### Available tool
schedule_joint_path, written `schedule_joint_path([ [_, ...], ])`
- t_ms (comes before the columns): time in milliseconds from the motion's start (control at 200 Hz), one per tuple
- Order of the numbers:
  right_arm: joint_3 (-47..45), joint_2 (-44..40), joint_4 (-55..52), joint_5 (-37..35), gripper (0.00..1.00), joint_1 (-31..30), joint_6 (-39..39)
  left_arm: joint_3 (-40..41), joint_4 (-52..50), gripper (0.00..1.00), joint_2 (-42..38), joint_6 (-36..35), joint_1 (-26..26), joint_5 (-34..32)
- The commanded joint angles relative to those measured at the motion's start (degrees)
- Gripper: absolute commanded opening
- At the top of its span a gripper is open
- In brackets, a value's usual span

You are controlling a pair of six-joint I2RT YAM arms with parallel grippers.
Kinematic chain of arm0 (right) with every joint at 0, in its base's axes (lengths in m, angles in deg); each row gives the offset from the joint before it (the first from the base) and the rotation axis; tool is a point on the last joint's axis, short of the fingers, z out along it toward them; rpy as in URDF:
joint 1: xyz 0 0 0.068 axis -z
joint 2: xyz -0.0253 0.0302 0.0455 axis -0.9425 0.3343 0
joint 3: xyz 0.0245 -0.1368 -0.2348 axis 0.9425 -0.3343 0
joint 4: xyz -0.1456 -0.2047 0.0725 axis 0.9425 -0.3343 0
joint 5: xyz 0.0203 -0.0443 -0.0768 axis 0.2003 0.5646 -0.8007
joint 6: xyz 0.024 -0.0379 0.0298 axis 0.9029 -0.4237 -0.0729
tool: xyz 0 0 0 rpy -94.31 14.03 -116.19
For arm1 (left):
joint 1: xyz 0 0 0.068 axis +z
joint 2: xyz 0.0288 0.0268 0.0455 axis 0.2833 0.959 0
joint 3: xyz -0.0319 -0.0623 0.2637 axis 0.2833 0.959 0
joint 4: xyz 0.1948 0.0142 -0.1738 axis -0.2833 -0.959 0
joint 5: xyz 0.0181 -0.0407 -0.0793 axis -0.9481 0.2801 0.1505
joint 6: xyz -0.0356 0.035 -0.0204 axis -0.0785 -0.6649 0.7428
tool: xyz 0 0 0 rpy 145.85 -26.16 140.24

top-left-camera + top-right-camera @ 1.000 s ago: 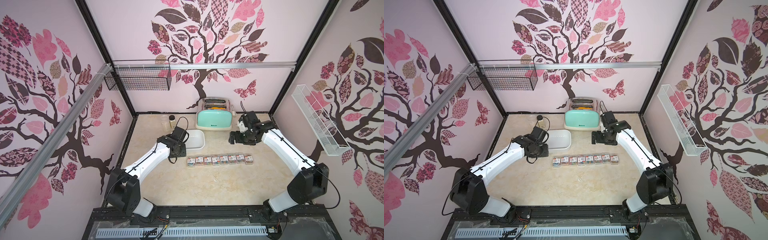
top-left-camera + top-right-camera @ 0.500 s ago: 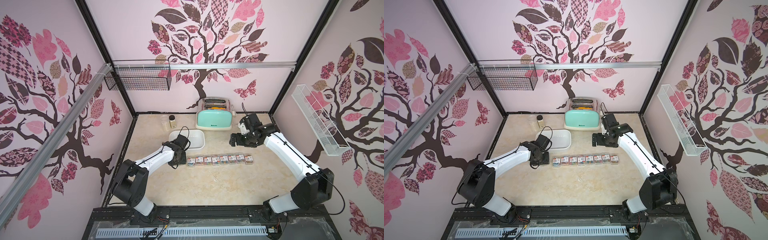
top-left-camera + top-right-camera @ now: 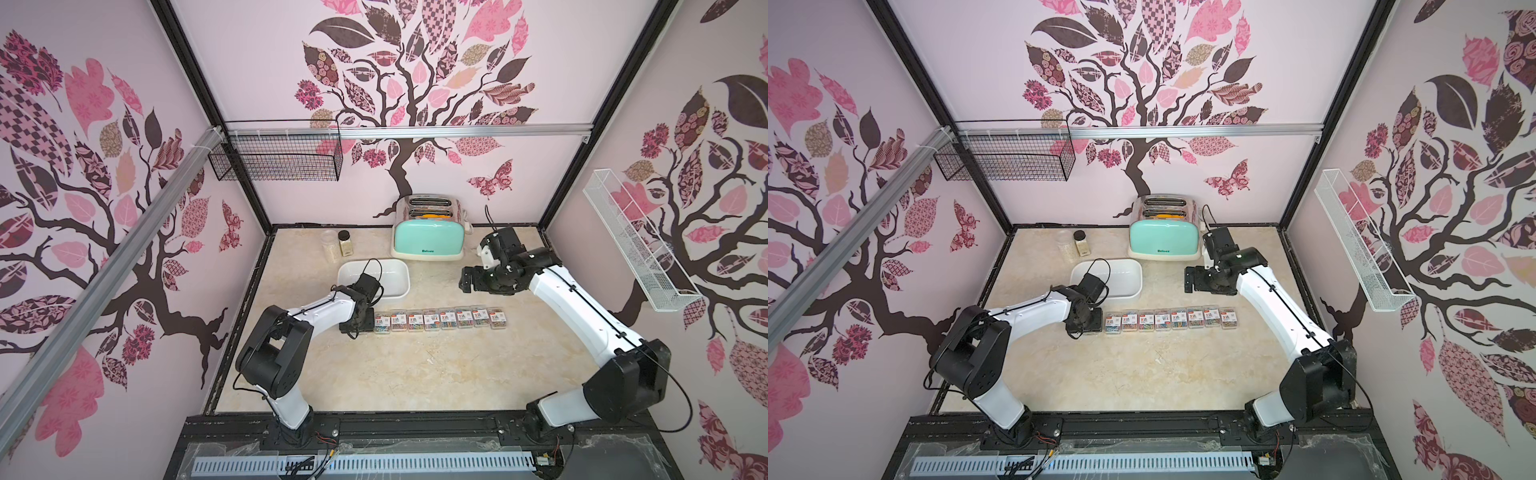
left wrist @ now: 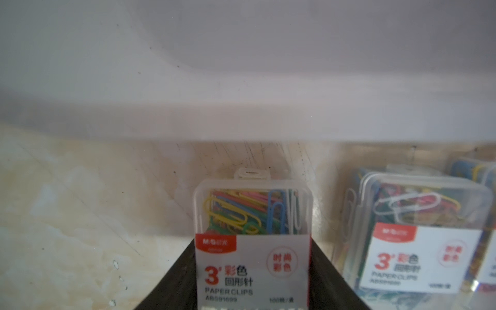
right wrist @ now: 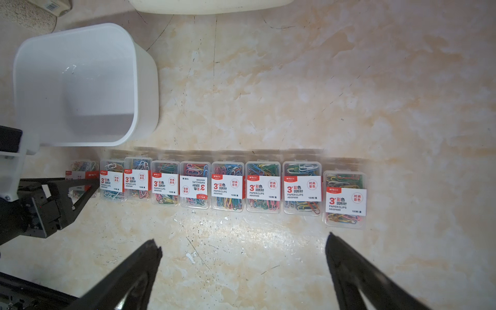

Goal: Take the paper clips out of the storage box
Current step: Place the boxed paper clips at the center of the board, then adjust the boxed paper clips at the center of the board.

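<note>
Paper clips [image 5: 228, 185]: nine clear cases in one row on the bench [image 3: 415, 374], about midway between its back and front edges and parallel to them. All lie outside the storage box [image 5: 145, 80]. The box stands just behind the row's left end, toward the back edge.

View differences: the right wrist view shows all nine cases, one with its label upside down. In both top views only eight are visible, because the left gripper [image 3: 360, 324] covers the leftmost. The left wrist view shows that case flat on the bench, with a dark finger [image 4: 177, 281] close against each long side and the box wall [image 4: 241, 120] just beyond it.

Left jaws: partly apart, flanking the end case. I cannot tell whether they are pressing it.

Right gripper [image 5: 243, 239]: jaws spread wide, holding nothing, well apart from the row. It hangs to the right of the box and in front of the toaster [image 3: 428, 243].
</note>
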Motion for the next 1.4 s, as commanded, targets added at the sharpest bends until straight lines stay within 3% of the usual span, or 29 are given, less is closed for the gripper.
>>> schedule_joint_path([
  [0,-0.4,-2.7,-0.3,-0.3,0.99,-0.5,0.5,0.2,1.9,0.6,0.7,-0.7,0.0,-0.4],
  [320,-0.4,-2.8,-0.5,-0.5,0.99,-0.8,0.8,0.1,2.3,0.62,1.2,-1.2,0.0,-0.2],
  [480,-0.3,-2.9,-0.4,-0.6,0.99,-1.2,1.2,0.3,1.7,0.77,0.1,-1.2,0.0,-0.4],
  [685,0.3,-2.9,-0.3,-0.9,0.99,-1.9,1.7,0.1,-0.8,0.8,-4.8,-1.0,0.0,-1.1],
  [915,1.3,-1.7,-0.3,-1.6,0.99,-3.6,2.0,-0.7,-5.0,0.67,-11.6,0.0,1.2,-3.5],
  [1070,1.5,-1.2,-0.2,-1.9,0.99,-4.4,2.1,-0.6,-8.2,0.55,-11.9,0.5,5.9,-3.6],
  [1395,2.4,-1.2,-1.2,-2.6,0.99,-5.0,2.0,-3.5,-7.4,0.5,-2.7,1.5,8.7,-6.6],
])
